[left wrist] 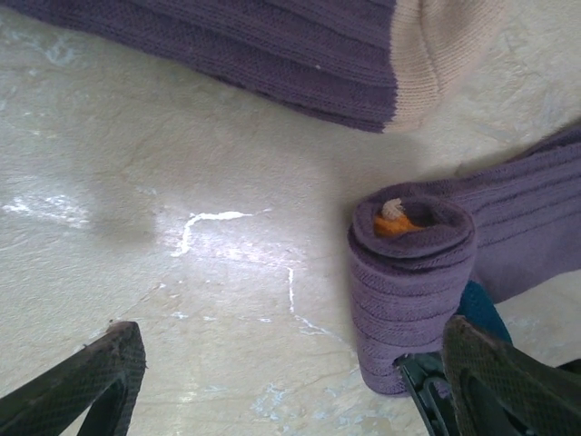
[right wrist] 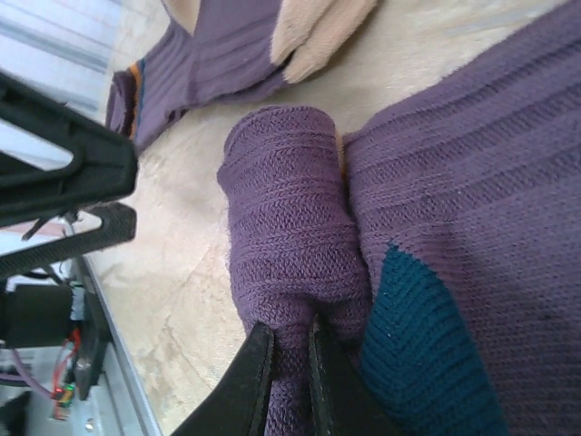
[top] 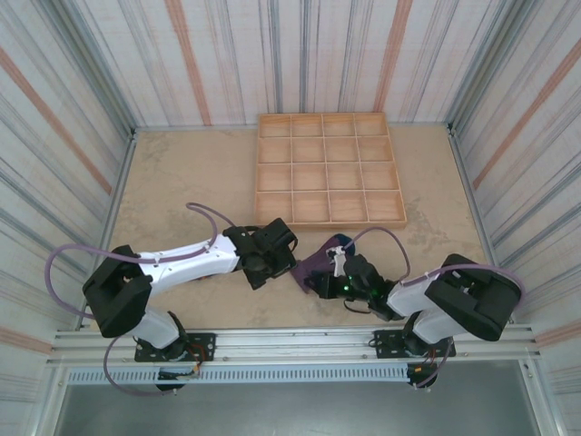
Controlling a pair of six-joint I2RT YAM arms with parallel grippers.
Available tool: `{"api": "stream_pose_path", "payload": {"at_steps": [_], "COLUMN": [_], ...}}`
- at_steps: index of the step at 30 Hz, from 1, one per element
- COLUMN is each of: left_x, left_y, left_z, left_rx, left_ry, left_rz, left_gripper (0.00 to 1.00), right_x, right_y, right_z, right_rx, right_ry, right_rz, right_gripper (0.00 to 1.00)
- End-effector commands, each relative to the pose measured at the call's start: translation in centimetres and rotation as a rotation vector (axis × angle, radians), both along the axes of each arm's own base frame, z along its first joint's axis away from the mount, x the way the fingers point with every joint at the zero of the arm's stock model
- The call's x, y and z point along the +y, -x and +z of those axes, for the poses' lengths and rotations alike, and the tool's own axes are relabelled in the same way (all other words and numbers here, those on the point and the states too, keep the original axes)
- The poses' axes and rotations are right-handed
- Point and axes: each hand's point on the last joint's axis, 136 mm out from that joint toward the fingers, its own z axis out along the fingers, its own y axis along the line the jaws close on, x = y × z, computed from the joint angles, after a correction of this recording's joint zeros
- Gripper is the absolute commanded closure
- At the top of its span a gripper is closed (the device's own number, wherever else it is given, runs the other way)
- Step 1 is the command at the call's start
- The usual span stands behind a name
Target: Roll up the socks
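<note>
One purple sock lies partly rolled from its orange cuff (left wrist: 395,224) into a tight roll (left wrist: 408,282) (right wrist: 286,245), with its teal heel (right wrist: 418,350) just behind the roll. My right gripper (right wrist: 290,331) (top: 336,270) is shut on the near end of this roll. My left gripper (left wrist: 290,341) (top: 270,250) hovers open over the table beside the roll, its right finger (left wrist: 513,381) close to the roll and nothing between the jaws. The second sock (left wrist: 272,45) lies flat further off, its peach end (left wrist: 445,41) showing.
A wooden tray (top: 330,223) divided into several compartments stands at the back of the table, behind the socks (top: 307,268). Striped walls close in the table on three sides. A metal rail (top: 290,343) runs along the near edge by the arm bases.
</note>
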Motion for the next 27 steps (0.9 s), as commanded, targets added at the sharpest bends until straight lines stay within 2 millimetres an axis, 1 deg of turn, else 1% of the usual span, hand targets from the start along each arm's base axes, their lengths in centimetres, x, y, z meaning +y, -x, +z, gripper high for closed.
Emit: {"api": "stream_pose_path", "payload": {"at_steps": [1, 5, 8, 11, 15, 17, 21, 26, 27], "left_x": [-0.1, -1.6, -2.5, -3.4, -4.9, -5.6, -6.1, -6.4, -6.4], "left_y": [0.1, 0.1, 0.0, -0.1, -0.3, -0.4, -0.7, -1.0, -1.0], "left_z": [-0.4, -0.8, -0.9, -1.2, -1.4, -1.5, -1.8, -2.6, -2.7], "left_rx": [-0.018, -0.026, -0.027, -0.021, -0.021, -0.028, -0.039, -0.037, -0.032], "left_ry": [0.003, 0.065, 0.074, 0.081, 0.103, 0.104, 0.101, 0.093, 0.088], "left_rz": [-0.038, -0.069, -0.092, -0.118, -0.152, -0.17, -0.173, -0.169, -0.169], "left_gripper": [0.14, 0.18, 0.21, 0.25, 0.27, 0.29, 0.31, 0.39, 0.43], "right_x": [-5.6, -5.9, -6.4, -6.9, -6.7, -7.2, -7.6, -7.7, -7.6], "right_y": [4.1, 3.9, 3.7, 3.9, 4.0, 4.2, 4.3, 4.5, 4.5], "right_z": [-7.3, -7.1, -7.3, -7.7, -8.1, -8.8, -9.7, -10.3, -10.3], "right_rx": [0.376, 0.469, 0.531, 0.577, 0.619, 0.657, 0.716, 0.759, 0.762], "right_ry": [0.211, 0.173, 0.14, 0.14, 0.149, 0.163, 0.15, 0.126, 0.121], "right_rz": [-0.088, -0.115, -0.151, -0.166, -0.16, -0.19, -0.215, -0.25, -0.251], "right_gripper": [1.0, 1.0, 1.0, 1.0, 1.0, 1.0, 1.0, 1.0, 1.0]}}
